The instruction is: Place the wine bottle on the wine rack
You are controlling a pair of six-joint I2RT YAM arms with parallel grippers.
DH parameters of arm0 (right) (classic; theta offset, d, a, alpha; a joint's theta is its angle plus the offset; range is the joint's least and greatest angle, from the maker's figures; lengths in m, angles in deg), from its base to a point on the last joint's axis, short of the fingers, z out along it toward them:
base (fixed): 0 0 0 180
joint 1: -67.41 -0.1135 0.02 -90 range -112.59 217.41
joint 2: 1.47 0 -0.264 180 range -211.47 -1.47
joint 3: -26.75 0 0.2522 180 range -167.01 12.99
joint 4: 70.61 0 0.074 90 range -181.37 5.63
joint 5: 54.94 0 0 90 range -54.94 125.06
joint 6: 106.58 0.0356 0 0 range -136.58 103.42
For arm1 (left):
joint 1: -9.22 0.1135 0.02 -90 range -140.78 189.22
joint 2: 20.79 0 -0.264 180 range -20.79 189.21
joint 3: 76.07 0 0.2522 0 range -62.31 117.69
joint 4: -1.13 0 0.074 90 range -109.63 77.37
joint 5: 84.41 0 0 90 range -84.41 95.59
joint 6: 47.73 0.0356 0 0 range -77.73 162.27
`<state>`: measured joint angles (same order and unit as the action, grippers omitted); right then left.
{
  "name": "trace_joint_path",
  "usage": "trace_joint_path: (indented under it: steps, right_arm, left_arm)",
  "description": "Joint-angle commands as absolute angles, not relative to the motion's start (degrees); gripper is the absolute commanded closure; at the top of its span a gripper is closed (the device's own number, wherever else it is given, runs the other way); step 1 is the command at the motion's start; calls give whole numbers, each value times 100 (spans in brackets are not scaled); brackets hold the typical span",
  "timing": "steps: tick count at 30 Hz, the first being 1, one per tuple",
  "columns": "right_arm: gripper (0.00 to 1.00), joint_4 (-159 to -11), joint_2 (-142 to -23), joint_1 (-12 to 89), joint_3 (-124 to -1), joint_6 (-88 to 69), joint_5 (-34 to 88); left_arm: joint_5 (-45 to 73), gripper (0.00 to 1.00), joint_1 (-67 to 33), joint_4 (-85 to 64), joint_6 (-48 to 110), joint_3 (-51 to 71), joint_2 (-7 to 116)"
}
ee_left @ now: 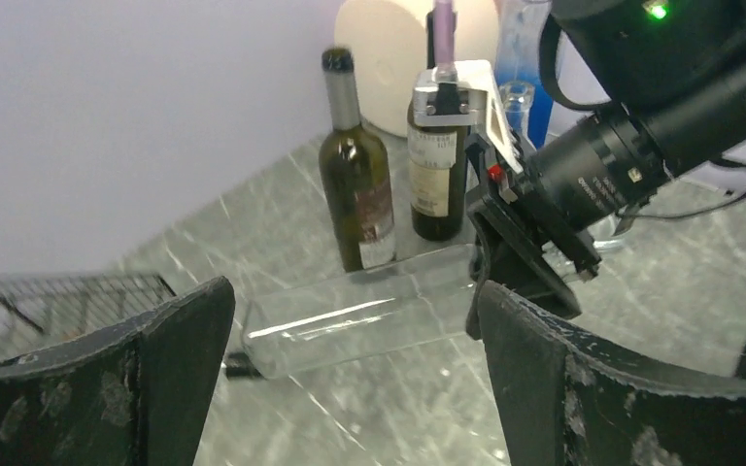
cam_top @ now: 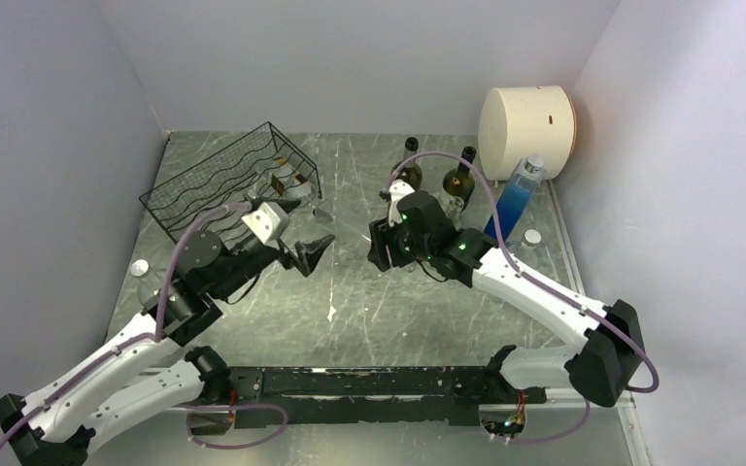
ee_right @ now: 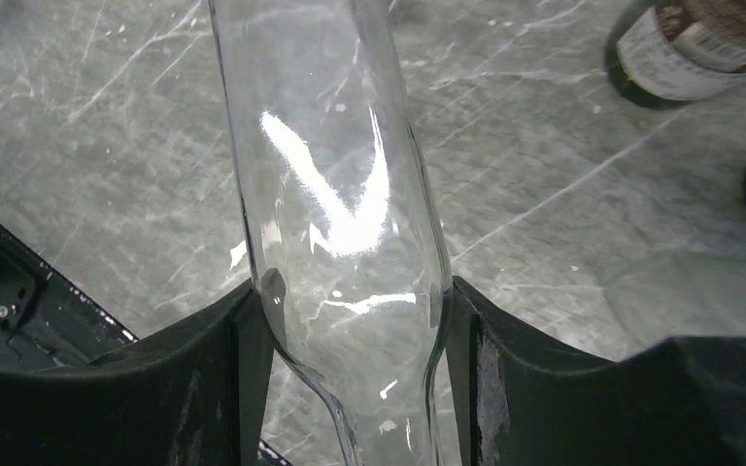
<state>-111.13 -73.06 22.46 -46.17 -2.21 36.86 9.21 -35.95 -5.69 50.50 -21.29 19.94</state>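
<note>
Far on the left side stands the wine rack (cam_top: 228, 180), close to the clear wine bottle (ee_left: 359, 316), which lies level between the arms, with dark bottles (ee_left: 355, 184) standing near behind it. The right gripper (ee_right: 355, 296) clamps it toward one end only, so the smooth glass may tip or slide out. The left gripper (cam_top: 313, 250) gapes wide and empty, facing the bottle; a crooked closing could knock it loose.

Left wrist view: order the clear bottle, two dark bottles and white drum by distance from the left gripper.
1. clear bottle, just ahead, lying level.
2. left dark bottle, upright behind it.
3. right dark bottle, slightly farther back.
4. white drum, by the back wall.
</note>
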Motion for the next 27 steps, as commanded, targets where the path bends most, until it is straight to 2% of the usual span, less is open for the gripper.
trace_joint_path:
  steps: [1,5,10,19,27]
  right_arm:
    - [100,-10109,-7429,2258,-4486,-118,3136]
    - [100,-9792,-7748,2249,-4475,80,2920]
    - [100,-9232,-8241,2110,-4476,486,2855]
    - [100,-8399,-9203,1641,-4687,974,3227]
    - [100,-7844,-10045,1368,-5167,1111,3420]
  left_arm:
    - [3,1,-3613,-2160,3160,-1610,2173]
    - [-150,1,-3613,-2804,2741,-949,2521]
    - [-14,1,-3618,-2626,2235,-682,2795]
    - [-286,1,-3613,-2823,2960,126,2945]
    - [-460,1,-3613,-2957,3269,297,2948]
